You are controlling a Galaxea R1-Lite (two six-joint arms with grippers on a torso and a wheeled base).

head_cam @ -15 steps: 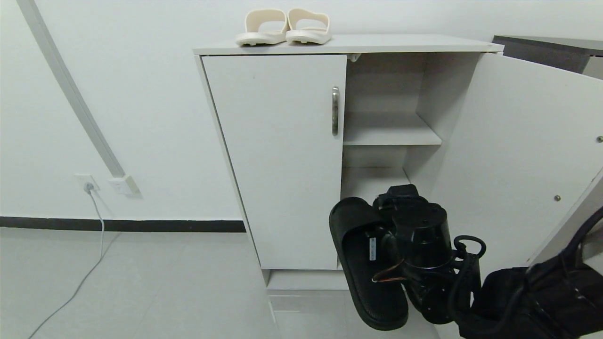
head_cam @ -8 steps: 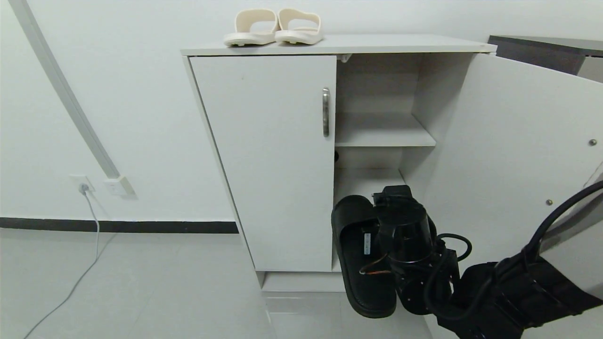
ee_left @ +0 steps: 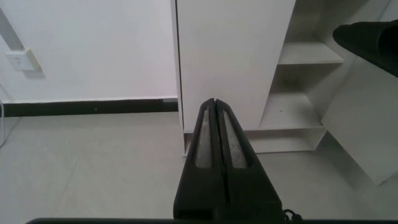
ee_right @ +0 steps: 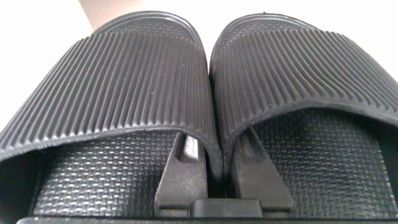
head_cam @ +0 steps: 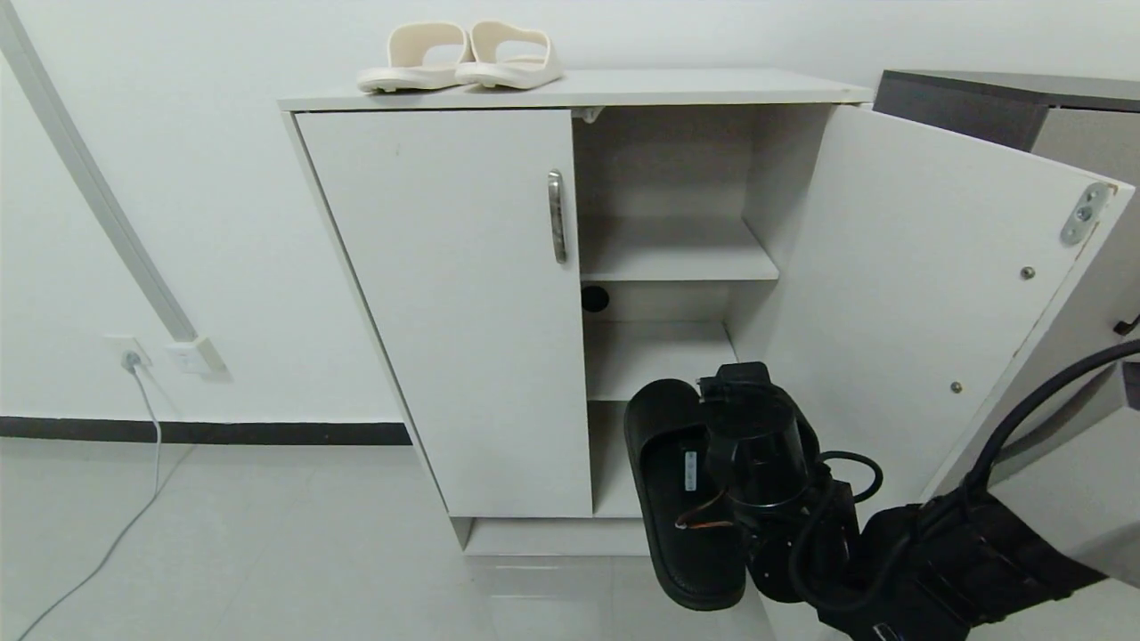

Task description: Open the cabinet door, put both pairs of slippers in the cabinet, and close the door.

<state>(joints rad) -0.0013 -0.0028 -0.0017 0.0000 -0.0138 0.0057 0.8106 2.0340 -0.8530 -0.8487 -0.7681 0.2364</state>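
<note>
The right wrist view showed the right gripper (ee_right: 214,155) clamped on the touching inner edges of both black slippers (ee_right: 143,68). The head view placed them on end at 5 o'clock, before the cabinet's (head_cam: 427,294) open right bay. Beige slippers (head_cam: 459,55) sat on its top at 11 o'clock. The left gripper's (ee_left: 214,134) jaws were pressed together.

Loose slippers (head_cam: 459,55): on the cabinet (head_cam: 427,294) top, at its left end.
Held slippers (head_cam: 681,499): before the cabinet's open right half, low.
</note>
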